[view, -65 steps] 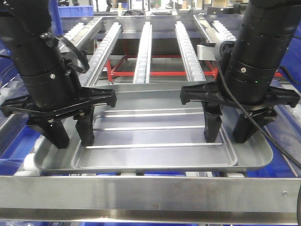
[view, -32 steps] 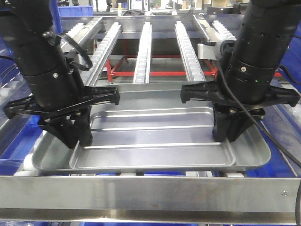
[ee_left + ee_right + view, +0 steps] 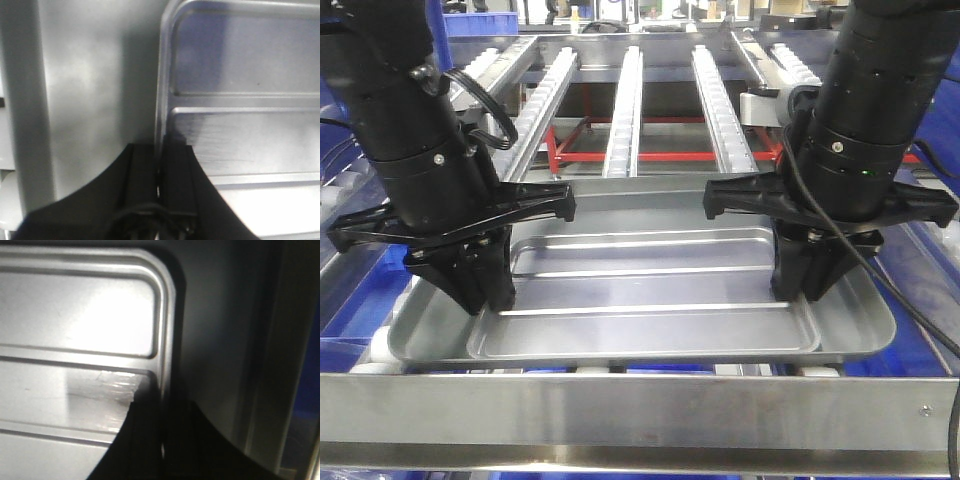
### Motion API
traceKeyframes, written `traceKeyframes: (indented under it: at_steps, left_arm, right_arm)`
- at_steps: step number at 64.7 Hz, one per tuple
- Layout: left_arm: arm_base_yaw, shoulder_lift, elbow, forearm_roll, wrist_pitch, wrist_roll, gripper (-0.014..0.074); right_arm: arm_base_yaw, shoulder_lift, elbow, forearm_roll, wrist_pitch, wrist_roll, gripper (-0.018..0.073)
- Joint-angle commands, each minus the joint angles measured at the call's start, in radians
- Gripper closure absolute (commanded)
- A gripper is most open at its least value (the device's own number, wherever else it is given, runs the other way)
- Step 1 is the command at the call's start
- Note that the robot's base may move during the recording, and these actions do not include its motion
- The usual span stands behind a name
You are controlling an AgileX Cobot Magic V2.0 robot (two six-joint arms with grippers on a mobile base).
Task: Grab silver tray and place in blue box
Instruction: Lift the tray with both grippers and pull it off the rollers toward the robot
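Left pincer (image 3: 470, 290) and right pincer (image 3: 807, 280) each clench the silver tray (image 3: 650, 285); lifting and boxing it remain.

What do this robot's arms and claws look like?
The left arm and right arm are thick matte-black cylinders. The left gripper and right gripper each have a wide black crossbar and two chunky black fingers. Black cables loop beside both wrists.

Cannot see most of the blue box (image 3: 355, 305) beneath the silver tray (image 3: 650, 335), only slivers beside it. Tray rim and ridges are visible in both wrist views.
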Motion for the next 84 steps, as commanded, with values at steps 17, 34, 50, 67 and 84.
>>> traceKeyframes:
  at_steps: [17, 34, 50, 67, 84]
  left_arm:
    - [-0.005, -0.032, -0.022, 0.019, -0.052, -0.006, 0.07]
    - [-0.012, -0.092, -0.084, 0.041, 0.013, -0.046, 0.07]
    - [-0.102, -0.283, -0.025, 0.245, 0.046, -0.297, 0.07]
    - [-0.199, -0.472, 0.107, 0.303, 0.074, -0.43, 0.07]
    - [-0.328, -0.594, 0.25, 0.398, 0.123, -0.605, 0.07]
  right_arm:
    - [-0.006, -0.036, -0.027, -0.013, -0.028, -0.008, 0.051]
    - [-0.002, -0.137, -0.029, -0.013, -0.028, 0.023, 0.0508]
    - [0.033, -0.301, -0.004, -0.056, -0.016, 0.103, 0.0501]
    - [0.157, -0.473, 0.158, -0.263, 0.012, 0.401, 0.0501]
    - [0.317, -0.563, 0.253, -0.319, 0.099, 0.589, 0.0501]
